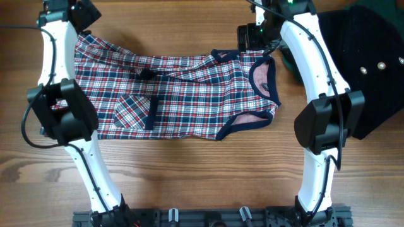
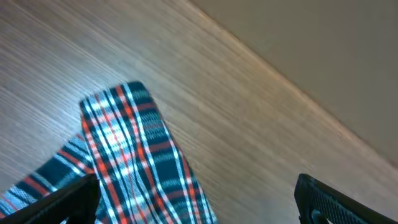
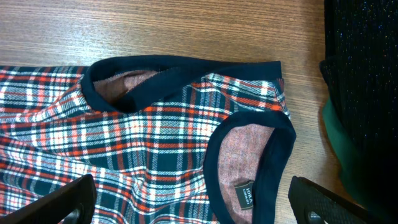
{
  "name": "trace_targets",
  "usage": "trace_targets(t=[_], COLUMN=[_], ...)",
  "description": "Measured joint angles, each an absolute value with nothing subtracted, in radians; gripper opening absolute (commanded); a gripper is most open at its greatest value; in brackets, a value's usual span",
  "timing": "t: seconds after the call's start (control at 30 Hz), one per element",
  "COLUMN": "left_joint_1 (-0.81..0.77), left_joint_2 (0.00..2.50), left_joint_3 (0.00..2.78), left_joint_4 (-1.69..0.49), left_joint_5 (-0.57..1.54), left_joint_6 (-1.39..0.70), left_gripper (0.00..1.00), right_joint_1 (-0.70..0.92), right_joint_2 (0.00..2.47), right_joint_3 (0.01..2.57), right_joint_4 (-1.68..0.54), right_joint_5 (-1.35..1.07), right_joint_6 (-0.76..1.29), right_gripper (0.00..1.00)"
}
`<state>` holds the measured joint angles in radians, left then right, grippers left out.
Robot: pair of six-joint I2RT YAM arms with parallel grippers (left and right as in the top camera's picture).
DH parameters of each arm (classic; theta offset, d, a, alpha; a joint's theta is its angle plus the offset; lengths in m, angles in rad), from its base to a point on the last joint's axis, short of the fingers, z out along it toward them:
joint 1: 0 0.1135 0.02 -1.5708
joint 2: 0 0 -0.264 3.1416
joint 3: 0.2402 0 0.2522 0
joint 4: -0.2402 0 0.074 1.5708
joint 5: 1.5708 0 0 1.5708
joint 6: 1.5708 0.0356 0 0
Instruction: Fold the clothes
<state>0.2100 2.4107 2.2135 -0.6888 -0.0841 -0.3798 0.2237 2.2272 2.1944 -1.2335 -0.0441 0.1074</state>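
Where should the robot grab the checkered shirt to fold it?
Best bet: the shoulder strap of the plaid garment, between neck hole and armhole. It is a narrow, navy-edged band lying flat on the table, right under the open right tool, so pinch it straight down from above.

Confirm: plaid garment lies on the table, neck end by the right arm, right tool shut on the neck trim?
Wrong on the grip: the right wrist view shows the right tool open over the plaid garment, holding nothing. The rest stands.
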Motion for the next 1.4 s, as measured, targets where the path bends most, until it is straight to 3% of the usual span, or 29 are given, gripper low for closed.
trace_targets(t=[0.33,0.73,1.17,1.4], left_joint_1=[0.203,0.155,0.137,0.137], left_joint_2=[2.410,2.320,2.320,2.320], left_joint_3=[2.214,2.215,2.215,2.215], left_joint_4=[-0.902,-0.999,-0.999,-0.999], left_joint_5=[-0.028,0.075,0.065,0.061], left_joint_6=[-0.380,-0.380,-0.380,-0.380], left_gripper=[1.00,1.00,0.99,0.99], right_joint_1=[0.224,0.342,0.353,0.379], right_joint_2=[2.240,2.428,2.437,2.438], right_joint_3=[2.194,2.194,2.187,2.104], right_joint_4=[-1.156,-1.003,-0.962,-0.875], right_joint_5=[-0.147,-0.175,-0.130,-0.129], right_joint_6=[0.112,0.361,0.435,0.431], right_gripper=[1.00,0.98,0.77,0.42])
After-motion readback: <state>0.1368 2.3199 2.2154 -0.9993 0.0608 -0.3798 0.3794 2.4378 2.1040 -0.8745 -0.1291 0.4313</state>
